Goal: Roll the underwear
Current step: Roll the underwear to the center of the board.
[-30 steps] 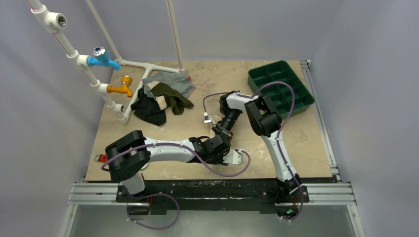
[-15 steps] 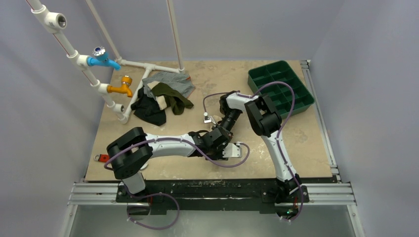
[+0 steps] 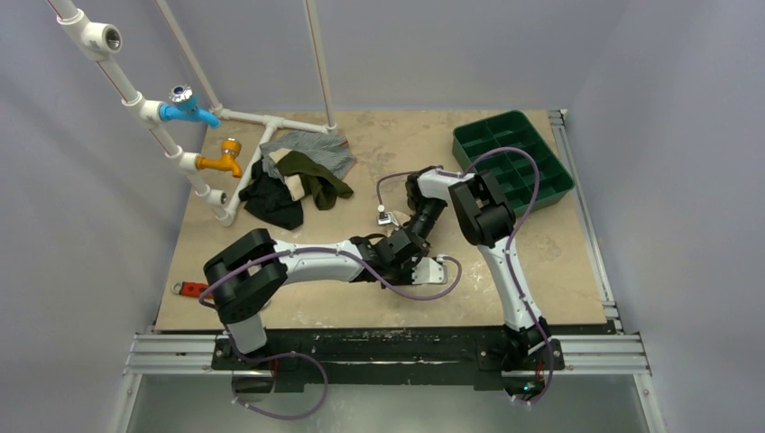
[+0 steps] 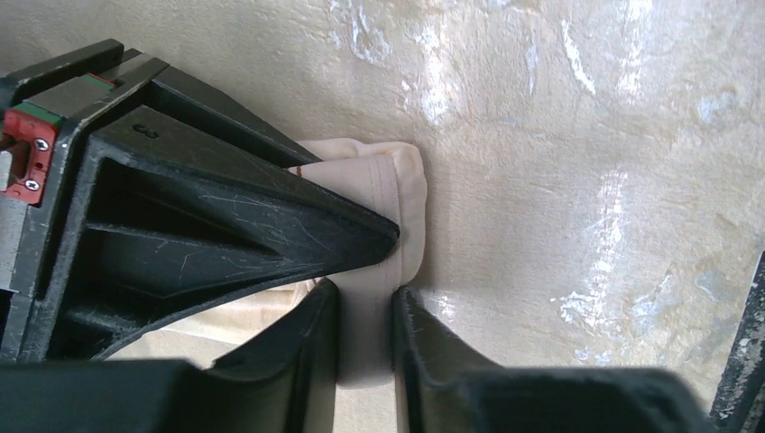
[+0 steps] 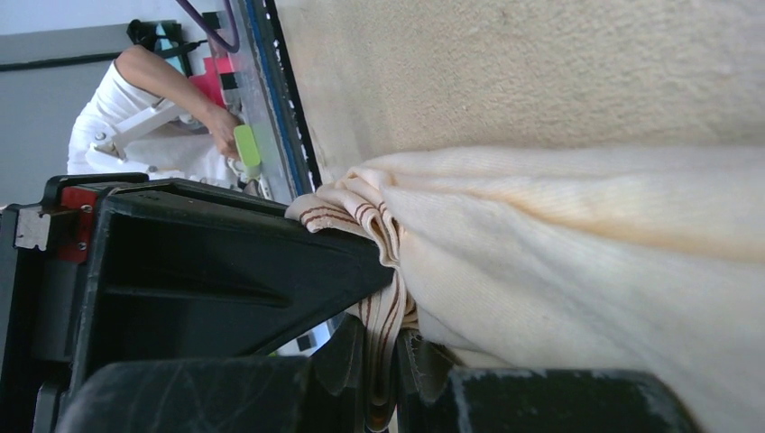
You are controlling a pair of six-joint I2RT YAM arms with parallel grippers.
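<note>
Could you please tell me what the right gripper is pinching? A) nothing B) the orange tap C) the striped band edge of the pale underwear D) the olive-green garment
C: the right wrist view shows the right gripper closed on the brown-striped band edge of the underwear.

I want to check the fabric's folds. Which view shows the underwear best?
The right wrist view: the underwear fills much of it close up. The left wrist view shows only one folded end; the top view hides it beneath the arms.
</note>
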